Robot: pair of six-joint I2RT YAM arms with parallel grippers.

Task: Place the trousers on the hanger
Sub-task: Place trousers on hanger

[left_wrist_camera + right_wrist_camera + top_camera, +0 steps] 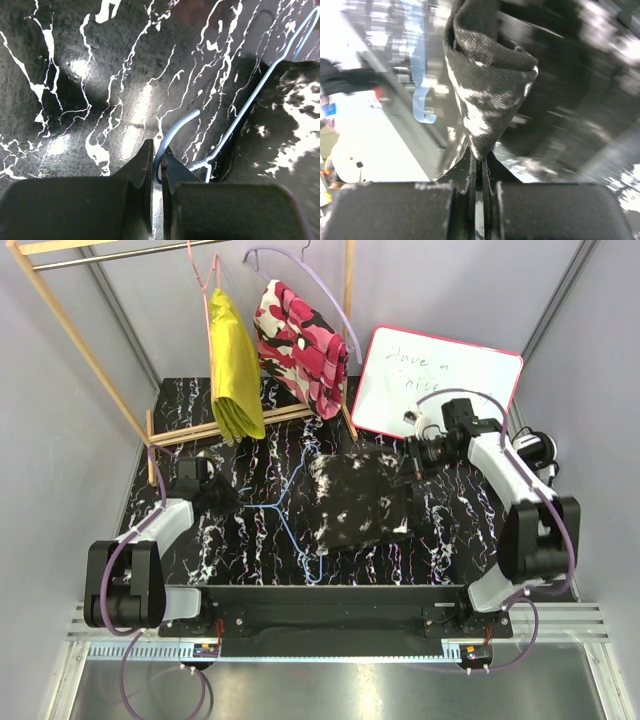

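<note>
The black trousers [358,498] with white blotches lie folded at the table's middle, over the right part of the light-blue wire hanger [290,502]. My left gripper [222,498] is shut on the hanger's hook; in the left wrist view the blue hook [170,137] runs between the closed fingers at the gripper [157,152]. My right gripper [408,462] is shut on the trousers' right edge; in the right wrist view the gripper [479,155] pinches a fold of the cloth [485,75], which is lifted.
A wooden rack [75,325] at the back holds a pink hanger with a yellow garment [235,370] and a lilac hanger with a pink camouflage garment [300,345]. A whiteboard [430,380] leans at the back right, close behind my right gripper.
</note>
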